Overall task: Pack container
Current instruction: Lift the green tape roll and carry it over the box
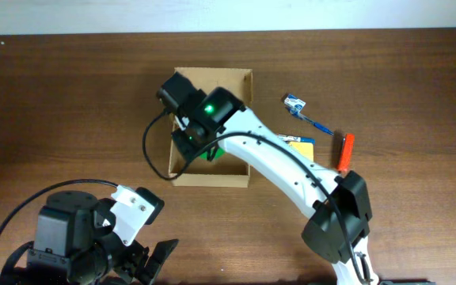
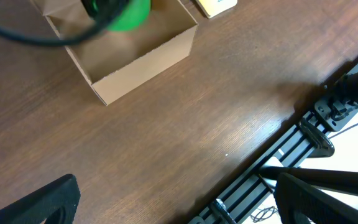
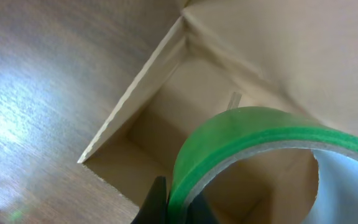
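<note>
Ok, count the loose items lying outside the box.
4, all right of the box: blue brush, blue pen, orange marker, yellow pad partly under the right arm; that arm may hide others.

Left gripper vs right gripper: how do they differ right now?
The left gripper stands wide open and empty; the right gripper is shut on the green tape roll. The left gripper sits over the table, apart from the cardboard box; the right gripper holds the roll over the open box. Both have dark fingers.
</note>
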Controlling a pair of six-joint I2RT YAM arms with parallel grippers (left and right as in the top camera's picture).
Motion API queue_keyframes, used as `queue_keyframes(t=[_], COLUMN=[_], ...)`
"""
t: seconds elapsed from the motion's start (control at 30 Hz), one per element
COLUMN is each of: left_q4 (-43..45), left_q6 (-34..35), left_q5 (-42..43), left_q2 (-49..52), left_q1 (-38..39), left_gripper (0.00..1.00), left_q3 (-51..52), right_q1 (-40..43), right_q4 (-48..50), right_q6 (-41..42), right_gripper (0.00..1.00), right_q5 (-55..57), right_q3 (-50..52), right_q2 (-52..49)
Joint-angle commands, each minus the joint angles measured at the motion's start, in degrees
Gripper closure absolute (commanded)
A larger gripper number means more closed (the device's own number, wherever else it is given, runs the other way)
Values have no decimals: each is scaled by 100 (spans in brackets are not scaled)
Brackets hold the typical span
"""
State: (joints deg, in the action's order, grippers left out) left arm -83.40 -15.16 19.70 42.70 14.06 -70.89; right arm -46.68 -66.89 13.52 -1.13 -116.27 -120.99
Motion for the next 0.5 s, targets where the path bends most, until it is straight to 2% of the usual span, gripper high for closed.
queue_keyframes(t=[0.0, 0.47], left_q4=[-2, 0], left_q6=[57, 57], left_q5=[103, 103], left_q2=[-4, -4], left_q1=[2, 2], left_gripper=[0, 0], left_q3=[-63, -63], right_q1=[-92, -411], right_q4=[107, 837], right_q6=[48, 24], right_gripper=[96, 96], right_q5=[-44, -186], right_q3=[203, 802], right_q2=[-31, -37])
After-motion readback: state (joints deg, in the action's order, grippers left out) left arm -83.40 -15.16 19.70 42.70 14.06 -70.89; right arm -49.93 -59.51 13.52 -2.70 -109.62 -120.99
